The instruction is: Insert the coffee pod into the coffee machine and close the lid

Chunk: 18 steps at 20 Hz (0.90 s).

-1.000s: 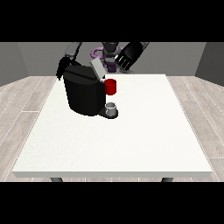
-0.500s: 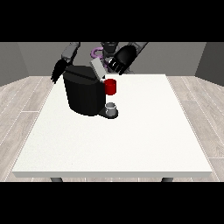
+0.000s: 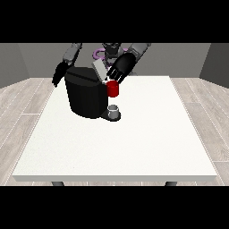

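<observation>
Grey arms, black hand [image 3: 120, 68] each side, purple-trimmed torso

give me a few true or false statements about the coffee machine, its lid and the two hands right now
1. The black coffee machine stands on the white table. True.
2. Its grey lid is shut flat. False: it is raised and tilted.
3. The hand at the view's right is beside the lid and just above the red front part. True.
4. The hand at the view's left rests at the table's near edge. False: it is beside the machine's far left side.
5. A small grey cup sits at the machine's base. True.
</observation>
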Available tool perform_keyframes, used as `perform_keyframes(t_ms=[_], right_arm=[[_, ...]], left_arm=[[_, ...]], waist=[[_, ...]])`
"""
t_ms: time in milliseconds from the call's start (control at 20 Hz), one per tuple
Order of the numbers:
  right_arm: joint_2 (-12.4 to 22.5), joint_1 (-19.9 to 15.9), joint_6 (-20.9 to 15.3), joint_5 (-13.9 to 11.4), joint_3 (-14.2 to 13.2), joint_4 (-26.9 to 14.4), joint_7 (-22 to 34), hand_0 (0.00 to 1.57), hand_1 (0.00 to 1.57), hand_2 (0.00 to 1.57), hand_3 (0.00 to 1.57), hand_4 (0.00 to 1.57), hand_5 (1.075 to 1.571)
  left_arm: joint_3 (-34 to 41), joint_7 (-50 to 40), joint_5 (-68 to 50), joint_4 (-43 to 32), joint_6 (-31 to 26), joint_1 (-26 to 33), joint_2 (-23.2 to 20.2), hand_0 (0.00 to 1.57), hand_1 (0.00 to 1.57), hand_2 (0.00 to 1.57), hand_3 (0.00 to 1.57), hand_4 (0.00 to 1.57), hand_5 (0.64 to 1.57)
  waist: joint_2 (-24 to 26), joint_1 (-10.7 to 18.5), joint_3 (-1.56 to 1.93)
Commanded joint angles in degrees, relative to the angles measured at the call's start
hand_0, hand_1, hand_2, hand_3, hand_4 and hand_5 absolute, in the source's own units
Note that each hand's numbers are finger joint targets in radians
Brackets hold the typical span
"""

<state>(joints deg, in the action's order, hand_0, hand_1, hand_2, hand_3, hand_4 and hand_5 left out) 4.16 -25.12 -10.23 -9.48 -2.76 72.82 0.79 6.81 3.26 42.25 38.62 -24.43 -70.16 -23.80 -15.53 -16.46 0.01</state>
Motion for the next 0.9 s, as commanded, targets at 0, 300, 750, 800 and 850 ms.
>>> perform_keyframes(t_ms=[0,300,750,800,850], right_arm=[[2.36,-1.01,1.08,0.93,-2.01,-0.44,-0.27,0.00,0.00,0.00,0.00,0.13,1.571],[-0.50,-3.11,-0.91,0.02,-0.53,-1.48,-0.71,0.00,0.00,0.00,0.00,0.10,1.571],[1.06,-0.88,0.81,0.97,-1.01,0.60,0.65,0.00,0.00,0.00,0.00,0.00,1.571],[-0.47,-1.03,-0.89,-0.05,-0.14,0.51,-0.56,0.00,0.00,0.00,0.00,0.00,1.571],[0.48,-1.09,-0.06,0.42,-0.88,-0.66,0.05,0.00,0.00,0.00,0.00,0.00,1.571]], left_arm=[[-0.44,1.47,0.61,0.04,0.58,-0.09,-0.21,1.24,1.24,1.29,1.22,0.43,1.571],[0.88,0.29,-0.39,-1.52,-1.60,-3.75,-0.59,1.19,1.19,1.23,1.19,0.43,1.571],[0.69,2.38,0.89,-2.46,2.79,-0.24,-0.02,1.23,1.23,1.27,1.21,0.39,1.571],[2.16,3.83,0.16,-2.87,-0.63,-4.11,-5.17,1.22,1.22,1.26,1.21,0.38,1.571],[1.03,2.06,0.57,-2.37,0.04,-3.37,-1.87,1.20,1.20,1.25,1.20,0.37,1.571]], waist=[[-0.94,0.12,0.01],[-2.59,0.28,0.00],[-1.17,-1.29,-0.01],[-3.31,-1.38,0.00],[-1.39,-0.93,0.01]])
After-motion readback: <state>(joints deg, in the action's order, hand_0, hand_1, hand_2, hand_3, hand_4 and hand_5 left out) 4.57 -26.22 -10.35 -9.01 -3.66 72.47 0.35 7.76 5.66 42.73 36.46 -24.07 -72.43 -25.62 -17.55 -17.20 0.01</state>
